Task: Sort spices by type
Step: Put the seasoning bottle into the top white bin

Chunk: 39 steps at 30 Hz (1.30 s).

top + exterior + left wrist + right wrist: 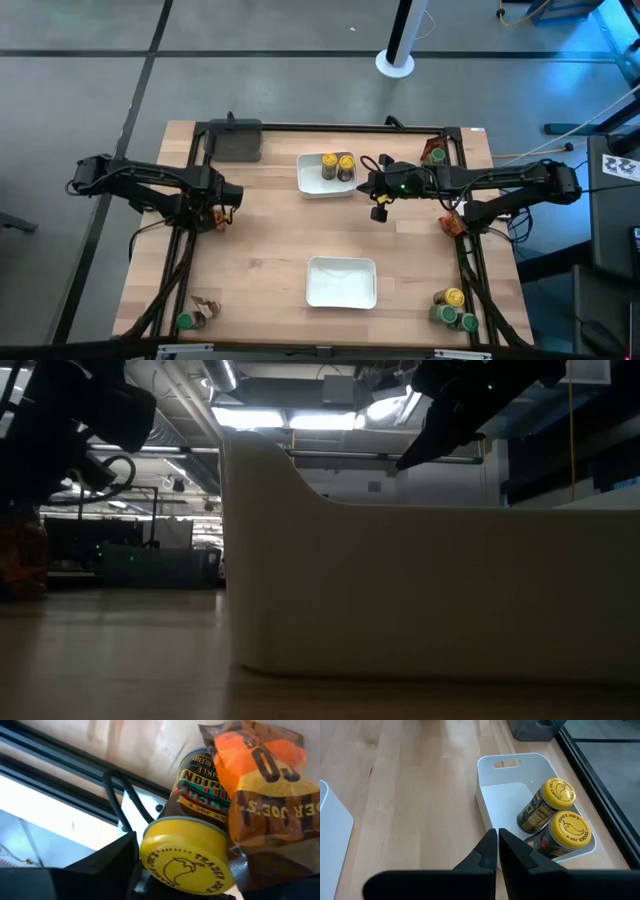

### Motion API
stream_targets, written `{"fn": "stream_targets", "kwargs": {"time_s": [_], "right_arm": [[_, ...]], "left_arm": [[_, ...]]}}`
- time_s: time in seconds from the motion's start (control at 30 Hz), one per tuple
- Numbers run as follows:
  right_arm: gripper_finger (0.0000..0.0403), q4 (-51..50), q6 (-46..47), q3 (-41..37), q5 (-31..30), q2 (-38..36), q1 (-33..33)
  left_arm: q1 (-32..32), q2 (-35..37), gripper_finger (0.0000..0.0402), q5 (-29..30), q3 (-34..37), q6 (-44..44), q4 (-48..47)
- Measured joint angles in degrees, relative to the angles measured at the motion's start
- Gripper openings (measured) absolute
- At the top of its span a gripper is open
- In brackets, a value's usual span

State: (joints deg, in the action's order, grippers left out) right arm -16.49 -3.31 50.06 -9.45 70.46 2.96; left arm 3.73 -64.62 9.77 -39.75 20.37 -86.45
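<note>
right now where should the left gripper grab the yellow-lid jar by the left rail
Grip the yellow-lid jar across its round body just below the lid, coming from the lid end. It seems to lean lid-first toward the left gripper, and an orange packet crowds one side, so keep the fingers off that side.

Even overhead daylight, dim backlit low view, ceiling strip-lights glaring, close jar sharp

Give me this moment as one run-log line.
left gripper: at table's left edge, jaws around yellow-lid jar, beside orange packet | right gripper: shut, empty, beside far tray holding two yellow-lid jars
</note>
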Motion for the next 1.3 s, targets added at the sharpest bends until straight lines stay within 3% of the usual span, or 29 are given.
{"fn": "stream_targets", "kwargs": {"time_s": [0.3,0.63,0.97,1.3], "right_arm": [[0.0019,0.0,-0.2,0.0,0.0,0.0,0.0],[0.0019,0.0,-0.2,0.0,0.0,0.0,0.0],[0.0019,0.1,-0.2,0.0,0.0,0.0,0.1],[0.0019,0.1,-0.2,0.0,0.0,0.0,0.1]], "left_arm": [[0.0,0.0,0.0218,2.5,-1.0,-0.1,1.6],[0.0,0.0,0.0215,4.4,-1.9,-0.9,2.9],[0.1,0.0,0.0215,10.7,-10.7,-0.1,-1.5],[0.1,-1.1,0.0215,13.5,-21.7,-1.0,1.9]]}}
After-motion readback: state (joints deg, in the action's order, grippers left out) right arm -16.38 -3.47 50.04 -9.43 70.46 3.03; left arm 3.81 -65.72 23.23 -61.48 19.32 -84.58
